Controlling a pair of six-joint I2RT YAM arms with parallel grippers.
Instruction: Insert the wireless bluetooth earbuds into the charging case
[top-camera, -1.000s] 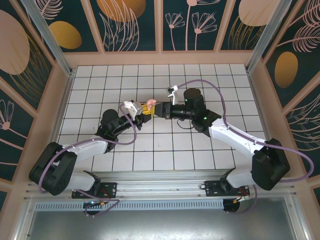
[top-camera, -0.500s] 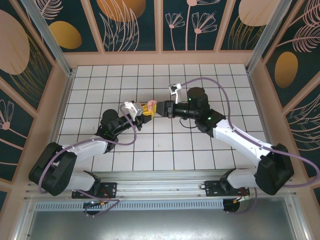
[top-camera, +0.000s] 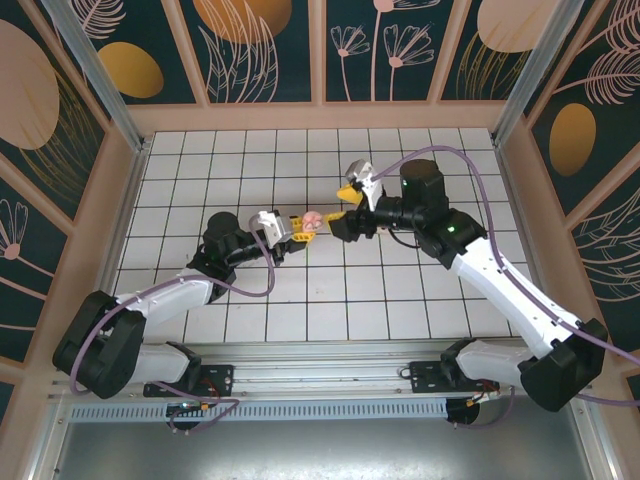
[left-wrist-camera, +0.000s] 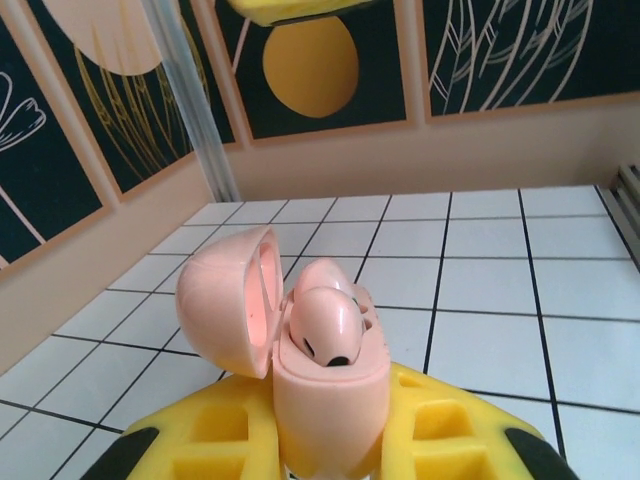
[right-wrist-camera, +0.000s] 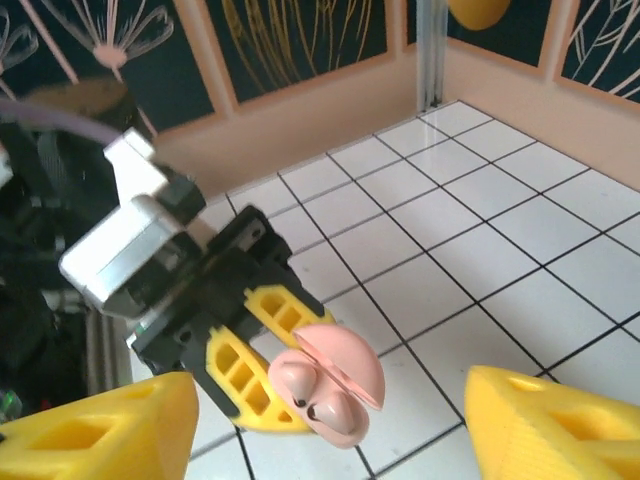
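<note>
Left wrist view gives you the clearest look at the container: the charging case (left-wrist-camera: 330, 400) stands upright between your left gripper's (left-wrist-camera: 335, 445) yellow fingers (left-wrist-camera: 215, 440), which are clamped on its lower half. Its lid (left-wrist-camera: 225, 315) is swung open to the left. Both wireless bluetooth earbuds (left-wrist-camera: 325, 325) sit in the case's wells, the nearer one with its rounded top and dark spots showing above the rim and the second just behind it.

From your right wrist view, the same case (right-wrist-camera: 335, 405) shows its lid hinged up and two buds side by side inside. The right claw's own yellow fingers (right-wrist-camera: 100, 430) stand wide apart at the bottom corners, with nothing between them.

From the top external view, the left gripper (top-camera: 296, 228) holds the case (top-camera: 311, 221) near the middle of the white tiled table (top-camera: 400, 300). The right gripper (top-camera: 340, 206) is just beside it, jaws spread and not touching it. Bare tiles lie on every side, and the peach walls (top-camera: 320, 117) are well apart from both claws.
</note>
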